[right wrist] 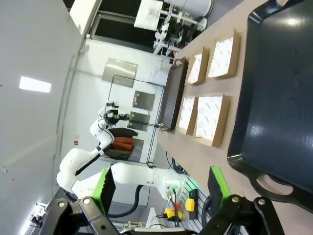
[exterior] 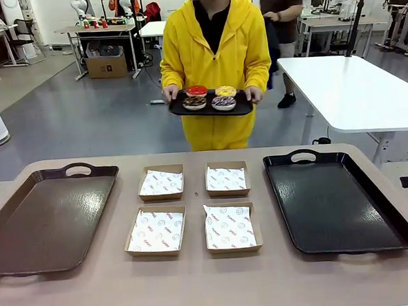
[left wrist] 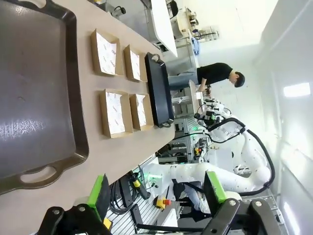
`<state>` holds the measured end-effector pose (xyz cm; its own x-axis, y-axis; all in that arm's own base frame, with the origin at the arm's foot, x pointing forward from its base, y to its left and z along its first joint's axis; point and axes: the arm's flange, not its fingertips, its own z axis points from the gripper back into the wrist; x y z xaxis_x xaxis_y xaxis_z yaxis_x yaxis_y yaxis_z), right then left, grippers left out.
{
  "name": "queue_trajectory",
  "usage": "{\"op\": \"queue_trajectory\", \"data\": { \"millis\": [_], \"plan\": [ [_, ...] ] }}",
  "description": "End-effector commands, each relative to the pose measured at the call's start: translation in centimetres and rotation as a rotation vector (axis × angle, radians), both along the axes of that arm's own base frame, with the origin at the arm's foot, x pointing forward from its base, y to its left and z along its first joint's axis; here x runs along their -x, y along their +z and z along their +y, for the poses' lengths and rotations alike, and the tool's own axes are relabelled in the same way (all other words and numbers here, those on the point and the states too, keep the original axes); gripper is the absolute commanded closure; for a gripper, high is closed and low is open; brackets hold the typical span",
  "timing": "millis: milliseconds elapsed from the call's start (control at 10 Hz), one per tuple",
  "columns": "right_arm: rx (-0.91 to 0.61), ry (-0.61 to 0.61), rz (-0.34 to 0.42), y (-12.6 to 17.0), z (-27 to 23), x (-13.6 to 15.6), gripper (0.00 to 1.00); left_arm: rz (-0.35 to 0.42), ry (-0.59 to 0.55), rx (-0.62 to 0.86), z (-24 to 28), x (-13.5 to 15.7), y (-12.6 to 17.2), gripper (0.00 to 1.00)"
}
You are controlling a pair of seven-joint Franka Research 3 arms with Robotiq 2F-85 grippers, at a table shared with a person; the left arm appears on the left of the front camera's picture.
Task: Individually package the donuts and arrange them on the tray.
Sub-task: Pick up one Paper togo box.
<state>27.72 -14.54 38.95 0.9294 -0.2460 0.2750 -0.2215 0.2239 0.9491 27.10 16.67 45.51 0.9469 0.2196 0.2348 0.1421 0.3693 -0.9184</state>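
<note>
Four iced donuts (exterior: 195, 102) on a small black tray (exterior: 237, 111), held in a person's hands (exterior: 254, 94) beyond the far edge of the bench (exterior: 198, 285); four paper-lined boxes (exterior: 155, 231) between two large trays (exterior: 48, 218); left jaws and right jaws released, empty.

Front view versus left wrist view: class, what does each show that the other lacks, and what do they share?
Front view's extra: a person in a yellow top carrying a small black tray of four iced ring donuts. Left wrist view's extra: the open left gripper with green pads. Shared: four shallow brown cardboard boxes, a large brown tray and a large black tray.
</note>
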Motion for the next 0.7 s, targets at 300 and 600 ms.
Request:
{"op": "queue_trajectory", "data": {
  "millis": [300,600],
  "plan": [
    [0.000,-0.013,-0.007,0.1,-0.5,0.4,0.00,0.007,0.047,0.005,2.0,0.7,0.1,0.00],
    [0.000,-0.013,-0.007,0.1,-0.5,0.4,0.00,0.007,0.047,0.005,2.0,0.7,0.1,0.00]
  ]
}}
